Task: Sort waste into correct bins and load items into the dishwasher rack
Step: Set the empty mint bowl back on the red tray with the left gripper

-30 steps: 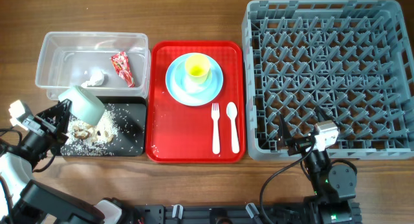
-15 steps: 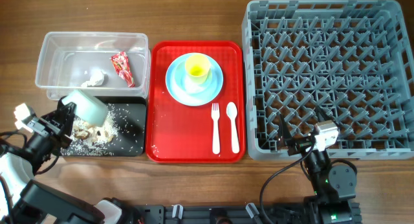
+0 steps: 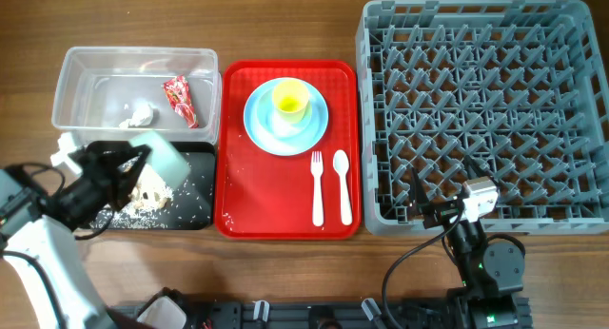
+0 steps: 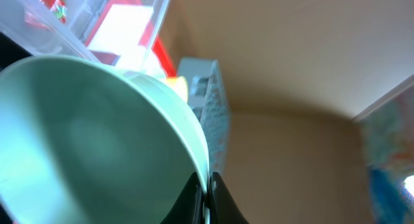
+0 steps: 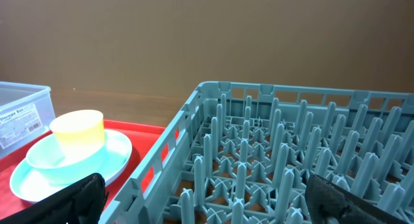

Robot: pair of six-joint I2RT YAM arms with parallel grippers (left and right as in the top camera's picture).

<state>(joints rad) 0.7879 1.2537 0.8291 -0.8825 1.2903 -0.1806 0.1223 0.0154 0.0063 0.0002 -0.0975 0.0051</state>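
My left fingers (image 4: 204,201) pinch the rim of the green bowl (image 3: 164,156), which is tilted over the black tray (image 3: 202,211) and its rice scraps (image 3: 143,198). The clear tub (image 3: 95,61) holds the wrapper (image 3: 179,99) and tissue (image 3: 140,115). The plate (image 3: 262,129), cup (image 3: 289,101), fork (image 3: 317,188) and spoon (image 3: 342,186) sit on the red tray (image 3: 247,201). My right fingers (image 3: 443,194) gape wide at the near edge of the rack (image 3: 571,217).

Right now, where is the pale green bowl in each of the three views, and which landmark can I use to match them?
Overhead: pale green bowl at the left, tilted over the black tray.
Left wrist: it fills the lower left, rim in the left gripper.
Right wrist: not in it.
Shared landmark: the clear tub, top left in the left wrist view, left edge in the right wrist view.
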